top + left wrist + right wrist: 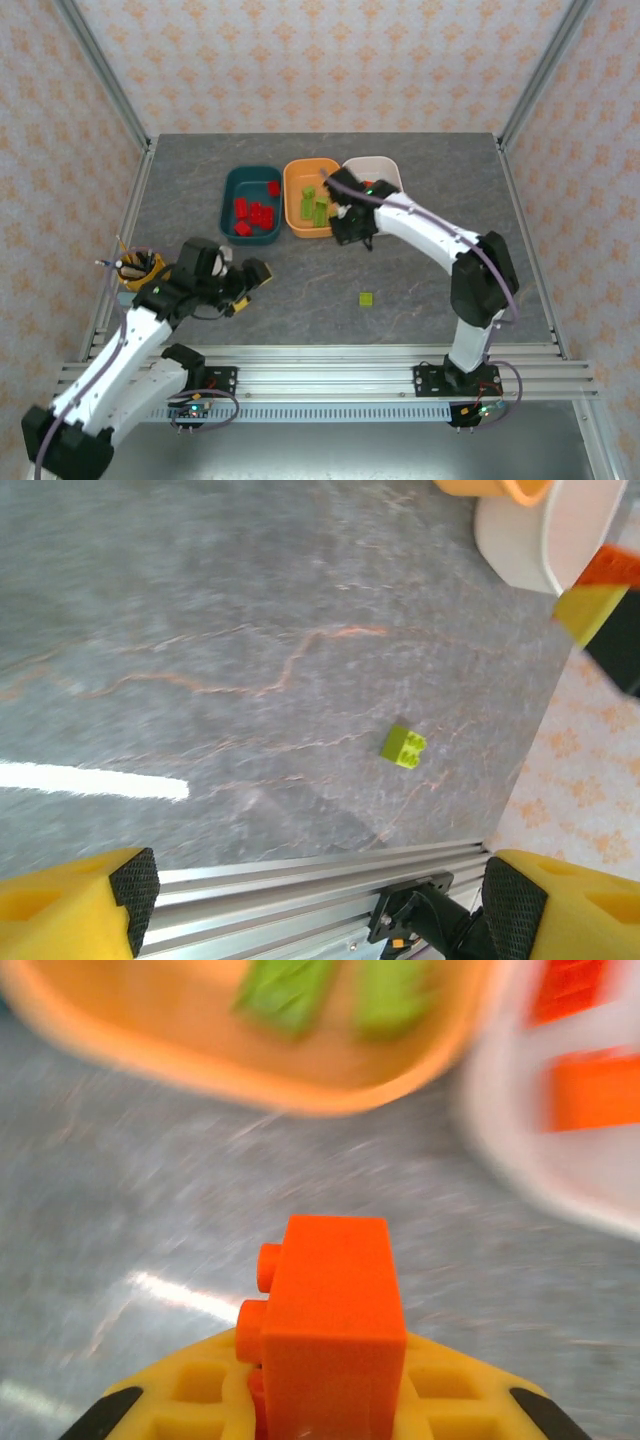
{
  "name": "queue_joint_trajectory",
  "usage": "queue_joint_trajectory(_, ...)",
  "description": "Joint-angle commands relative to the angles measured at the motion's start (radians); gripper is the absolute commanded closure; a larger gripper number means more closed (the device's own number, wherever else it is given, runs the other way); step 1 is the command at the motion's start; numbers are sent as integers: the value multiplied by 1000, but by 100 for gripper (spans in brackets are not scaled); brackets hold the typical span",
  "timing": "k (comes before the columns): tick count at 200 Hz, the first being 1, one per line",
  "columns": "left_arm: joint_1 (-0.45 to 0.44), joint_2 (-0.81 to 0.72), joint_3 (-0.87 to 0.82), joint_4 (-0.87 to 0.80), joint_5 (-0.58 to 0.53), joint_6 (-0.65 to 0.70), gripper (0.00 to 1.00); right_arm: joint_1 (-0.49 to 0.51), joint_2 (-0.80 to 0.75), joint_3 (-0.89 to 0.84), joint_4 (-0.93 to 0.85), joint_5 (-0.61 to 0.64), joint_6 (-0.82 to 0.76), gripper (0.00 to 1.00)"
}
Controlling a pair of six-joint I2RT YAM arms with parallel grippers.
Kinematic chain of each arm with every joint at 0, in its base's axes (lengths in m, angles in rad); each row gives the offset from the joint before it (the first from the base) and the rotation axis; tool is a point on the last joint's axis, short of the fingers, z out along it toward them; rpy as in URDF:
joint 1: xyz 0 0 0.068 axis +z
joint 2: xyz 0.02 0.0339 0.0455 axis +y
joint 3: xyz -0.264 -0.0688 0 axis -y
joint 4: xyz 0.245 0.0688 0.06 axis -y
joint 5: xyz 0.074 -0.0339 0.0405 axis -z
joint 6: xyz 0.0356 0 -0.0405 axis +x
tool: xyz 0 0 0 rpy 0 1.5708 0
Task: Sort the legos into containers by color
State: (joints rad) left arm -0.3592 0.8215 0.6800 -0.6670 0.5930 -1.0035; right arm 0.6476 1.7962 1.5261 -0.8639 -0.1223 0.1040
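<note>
The right jaws squeeze an orange brick (330,1320) near the white tub (495,1120), where orange ones go. The left jaws gape, empty.

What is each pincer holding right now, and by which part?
Right pincer grips an orange lego brick by its near end, studs sideways. Left pincer is open, empty.

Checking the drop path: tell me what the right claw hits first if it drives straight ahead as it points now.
Most likely the grey table top, dead ahead of the right claw and its orange brick; the white tub sits off to the right. Blur leaves depth unclear.
</note>
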Motion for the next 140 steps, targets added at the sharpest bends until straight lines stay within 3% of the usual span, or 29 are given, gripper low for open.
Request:
queue_joint_trajectory(1, -56, 140, 128, 129, -56, 69, 13, -73, 28, 53, -43, 69, 40, 86)
queue_joint_trajectory(46, -93, 363, 291, 208, -132, 73, 13, -184, 208, 267, -31, 13, 17, 85)
queue_joint_trajectory(106, -93, 524, 421, 213, -151, 106, 13, -245, 504, 624, -100, -73, -51, 82)
queue_joint_trajectory(140, -94, 575, 477, 208, -148, 106, 13, -267, 658, 835, -213, -74, -13, 79)
